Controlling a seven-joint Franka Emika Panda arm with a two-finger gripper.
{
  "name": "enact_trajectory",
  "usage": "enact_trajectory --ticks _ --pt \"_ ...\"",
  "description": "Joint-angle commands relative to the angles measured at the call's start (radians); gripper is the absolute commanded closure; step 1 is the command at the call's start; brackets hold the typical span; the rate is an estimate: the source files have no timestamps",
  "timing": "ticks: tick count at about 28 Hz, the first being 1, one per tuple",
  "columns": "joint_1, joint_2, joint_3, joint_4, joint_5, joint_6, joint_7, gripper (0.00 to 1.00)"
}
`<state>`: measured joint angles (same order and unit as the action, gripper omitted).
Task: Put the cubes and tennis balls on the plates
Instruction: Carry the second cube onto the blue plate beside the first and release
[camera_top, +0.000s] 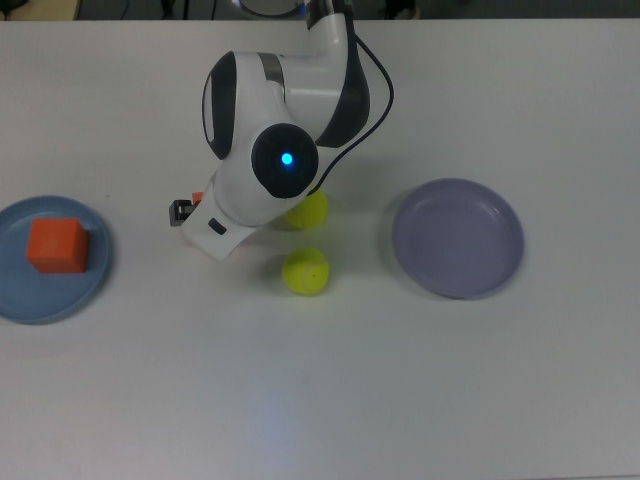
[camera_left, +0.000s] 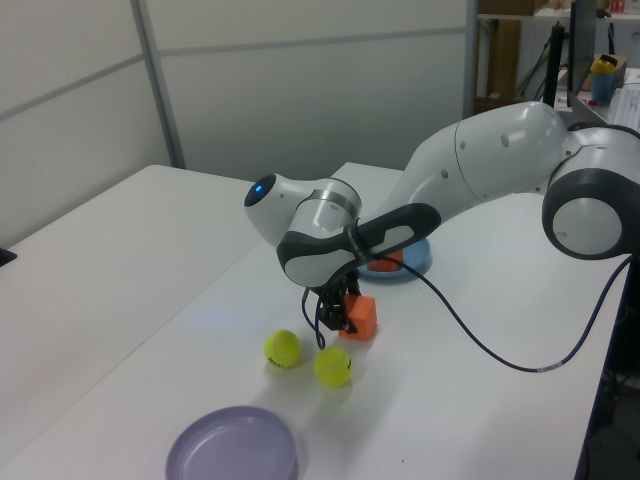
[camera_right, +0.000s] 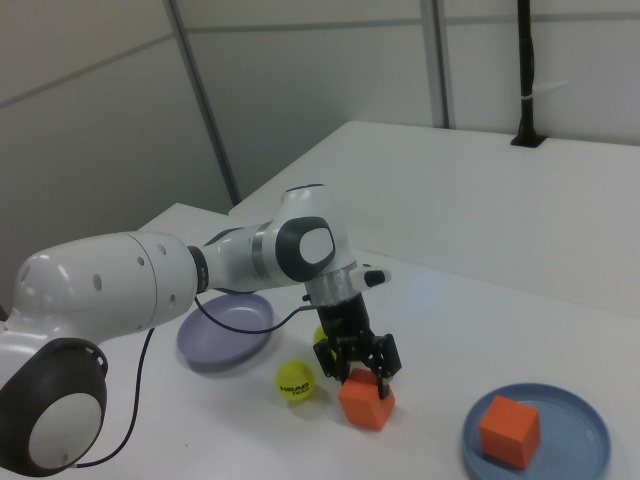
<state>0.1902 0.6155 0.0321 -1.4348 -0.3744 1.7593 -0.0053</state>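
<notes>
My gripper (camera_right: 355, 374) is closing on an orange cube (camera_right: 366, 401), its fingers astride the cube's top; the cube sits tilted, low over the table. The left view shows the same gripper (camera_left: 337, 320) and cube (camera_left: 359, 316); in the top view the arm hides both. A second cube (camera_top: 57, 245) lies on the blue plate (camera_top: 20, 295) at the top view's left. Two tennis balls (camera_top: 305, 271) (camera_top: 312, 208) lie mid-table, the farther one half under the arm. The purple plate (camera_top: 458, 238) holds nothing.
The arm's white body (camera_top: 265, 150) and its black cable (camera_top: 375, 95) hang over the table's middle in the top view. In the right view the balls (camera_right: 297, 381) lie just left of the loose cube, the blue plate (camera_right: 575, 440) to its right.
</notes>
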Motion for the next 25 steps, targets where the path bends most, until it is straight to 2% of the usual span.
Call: enact_trajectory --ticks 1,5,8,15,19,25 --pt "-0.023 -0.025 0.005 -0.013 0.002 0.068 0.044 1.0" --pt "-0.072 -0.045 -0.006 0.048 0.038 0.094 0.045 1.0" --pt "-0.118 -0.045 -0.014 0.074 0.04 0.187 0.045 1.0" --pt "-0.247 -0.027 -0.034 0.062 0.034 0.476 0.042 1.0" --pt "-0.293 0.01 -0.034 0.06 0.029 0.52 0.039 1.0" --pt "-0.314 0.013 -0.034 0.034 0.006 0.517 0.042 1.0"
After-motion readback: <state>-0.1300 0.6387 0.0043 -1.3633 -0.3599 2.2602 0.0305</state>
